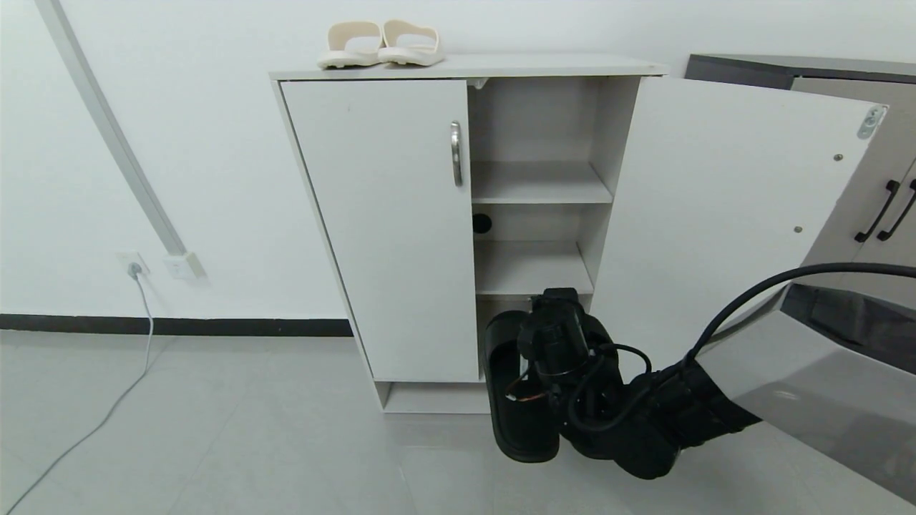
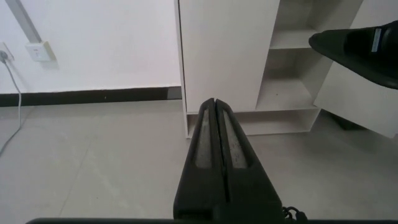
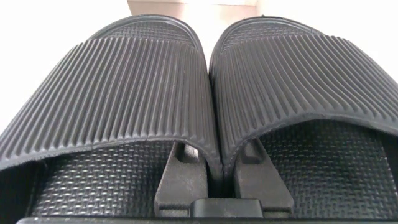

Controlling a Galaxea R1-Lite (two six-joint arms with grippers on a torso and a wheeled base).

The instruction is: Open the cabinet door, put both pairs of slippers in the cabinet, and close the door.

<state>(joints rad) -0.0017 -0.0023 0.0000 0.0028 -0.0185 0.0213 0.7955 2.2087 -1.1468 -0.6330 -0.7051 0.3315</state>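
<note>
Out in front of the tall white two-door shoe cabinet [image 1: 501,66], level with its base on the closed side, the left gripper [image 2: 214,115] has its two long fingers pressed flat together with nothing between them; it looks parked there to keep clear of the open side. On the cabinet's top, toward its left end, lies the pair of cream open-toed rubber slippers [image 1: 381,44], side by side and not yet put away. Below them the cabinet's left door [image 1: 379,229] is shut, its curved metal handle [image 1: 456,154] at the inner edge. Right of that door the cabinet stands open, with two bare white shelves [image 1: 537,182] above the bottom compartment. At the mouth of that bottom compartment hangs the pair of black ribbed-strap rubber slippers [image 1: 519,408], off the floor and just outside the cabinet. The right gripper [image 3: 214,171] carries them: its fingers [image 3: 181,177] pinch the two straps' inner edges together, probably so that both slippers travel as one. The cabinet's right door [image 1: 715,207] is swung wide, leaving room for the arm to push the pair inside.
</note>
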